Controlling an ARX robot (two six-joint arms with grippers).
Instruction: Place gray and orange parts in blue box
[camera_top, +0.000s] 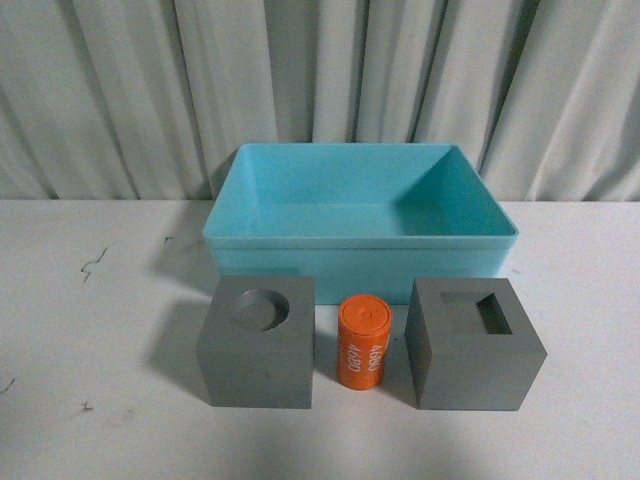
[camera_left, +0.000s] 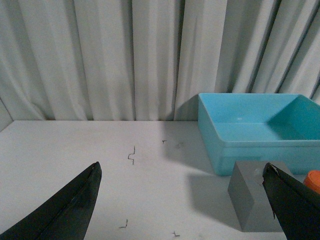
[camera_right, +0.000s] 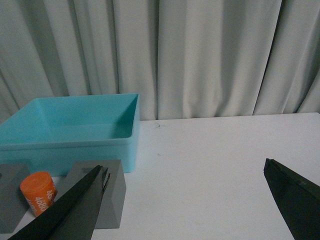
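Turquoise blue box (camera_top: 360, 262) sits at the tabletop (camera_top: 100, 400) rear. Just in front, in a row: gray cube with round recess (camera_top: 256, 345), orange cylinder (camera_top: 361, 343), gray cube with rectangular recess (camera_top: 473, 345). Spread wide, holding nothing: left hand (camera_left: 181, 167), right hand (camera_right: 183, 166).

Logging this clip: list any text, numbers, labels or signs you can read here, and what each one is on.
"4680": white print running along the side of the orange cylinder, two rows showing in the front view.
No text shows on the round-recess gray cube, the rectangular-recess gray cube or the blue box.
The dark marks on the table are scuffs, not writing.
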